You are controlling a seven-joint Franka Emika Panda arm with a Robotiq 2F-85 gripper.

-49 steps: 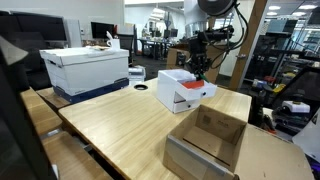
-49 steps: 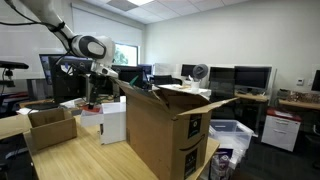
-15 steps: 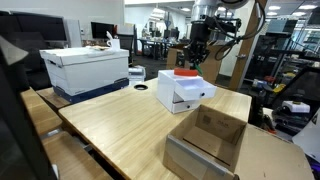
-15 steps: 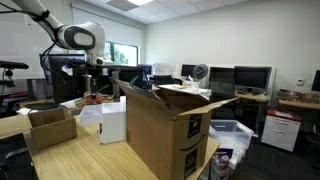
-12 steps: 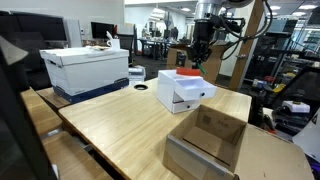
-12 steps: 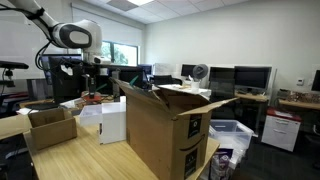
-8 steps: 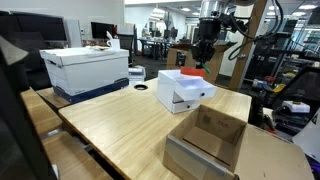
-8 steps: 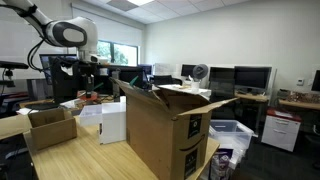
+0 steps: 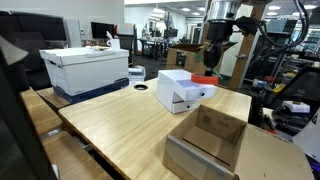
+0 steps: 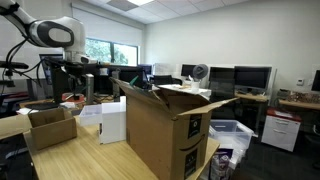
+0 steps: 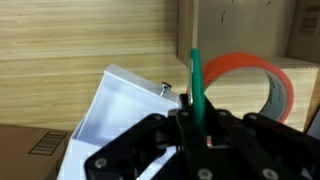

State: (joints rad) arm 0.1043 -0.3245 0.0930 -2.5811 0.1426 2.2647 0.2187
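Red tape roll (image 9: 205, 77) pinched tight in the tool (image 9: 208, 70), hanging just beside the white box (image 9: 178, 92), wooden table (image 9: 120, 125) beneath that box.

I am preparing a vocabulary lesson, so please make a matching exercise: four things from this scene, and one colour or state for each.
Things:
1 tape roll
2 small box
3 cardboard box
4 large storage box

Colours or states:
a brown, open at the top
b red, held in the tool
c white, resting on a blue base
d white, nearest the tool

Pairs: 1-b, 2-d, 3-a, 4-c
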